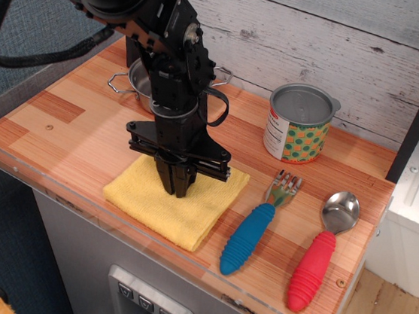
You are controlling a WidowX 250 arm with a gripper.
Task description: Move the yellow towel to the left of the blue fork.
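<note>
The yellow towel (151, 207) lies flat on the wooden table (54, 128), just left of the blue fork (250, 234). The fork has a ribbed blue handle and silver tines pointing toward the back wall. My gripper (176, 190) points straight down with its black fingers pressed together on the middle of the towel. Its tips touch or pinch the cloth. The towel's right edge is a short gap from the fork handle.
A red-handled spoon (318, 256) lies right of the fork. A printed tin can (297, 125) stands at the back. A steel pot (139, 81) sits behind my arm, partly hidden. The table's front edge is close to the towel.
</note>
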